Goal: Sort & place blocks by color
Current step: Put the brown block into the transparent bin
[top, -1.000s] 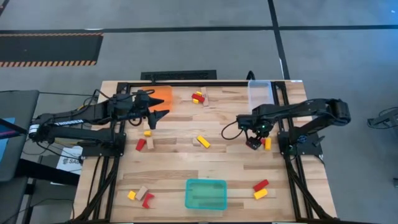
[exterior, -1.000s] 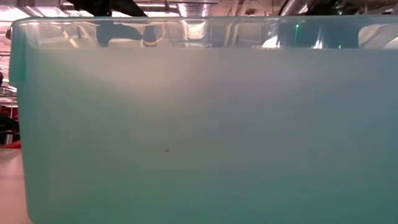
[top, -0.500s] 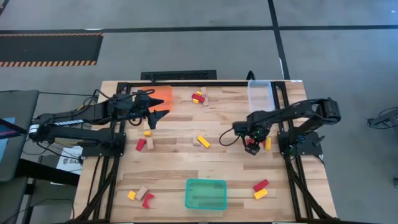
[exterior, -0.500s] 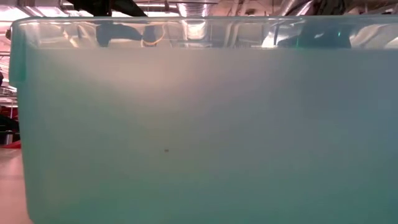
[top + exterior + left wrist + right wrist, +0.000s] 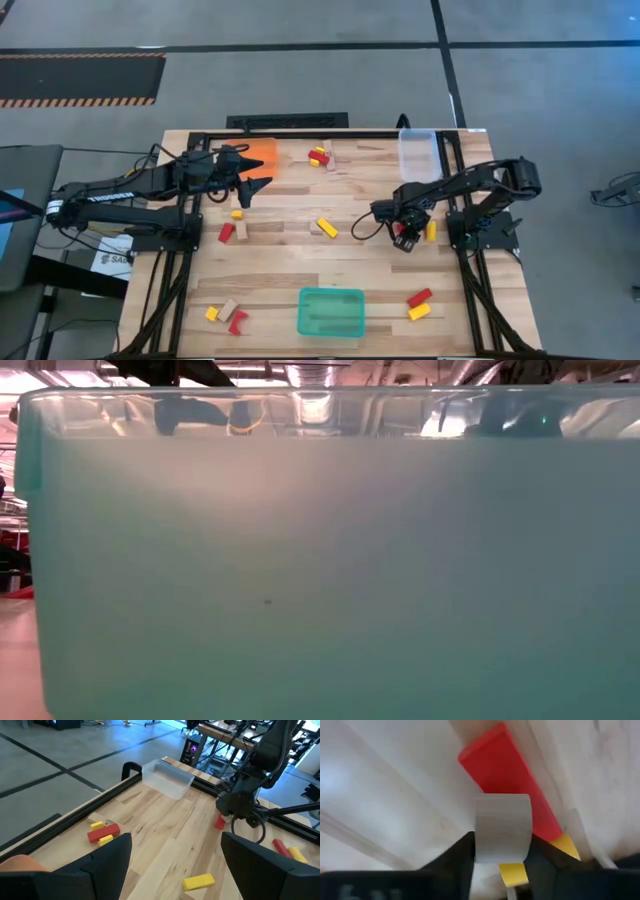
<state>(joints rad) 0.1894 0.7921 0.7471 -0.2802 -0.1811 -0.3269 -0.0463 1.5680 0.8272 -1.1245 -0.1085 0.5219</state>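
Small red, yellow and pale wood blocks lie in clusters on the wooden table [image 5: 290, 265]. My right gripper [image 5: 402, 238] points steeply down over a cluster at the right: a red block [image 5: 505, 785], a yellow block [image 5: 431, 231] and a pale block [image 5: 502, 825]. The pale block shows between its two dark fingers. From the left wrist view the right gripper [image 5: 237, 805] stands over the red block [image 5: 220, 822]. My left gripper [image 5: 245, 190] hangs open above the far left of the table, beside the orange tray [image 5: 264, 155], touching nothing. My right gripper has the pale block [image 5: 502, 845] between its two fingers [image 5: 465, 855], one on each side of it, coming from above and pointing steeply down. The block lies over the red block's middle. Whether it is lifted off the table I cannot tell.
A clear tray [image 5: 418, 150] stands at the far right and a teal tray [image 5: 331, 312] at the near middle; its wall [image 5: 320, 560] fills the low view. Other block clusters lie at the far middle [image 5: 319, 156], left [image 5: 232, 228], centre [image 5: 325, 228], near left [image 5: 226, 315] and near right [image 5: 419, 304].
My right gripper has sunk onto the block cluster at the right, shifting slightly toward the table's near edge and left. The left arm has kept still.
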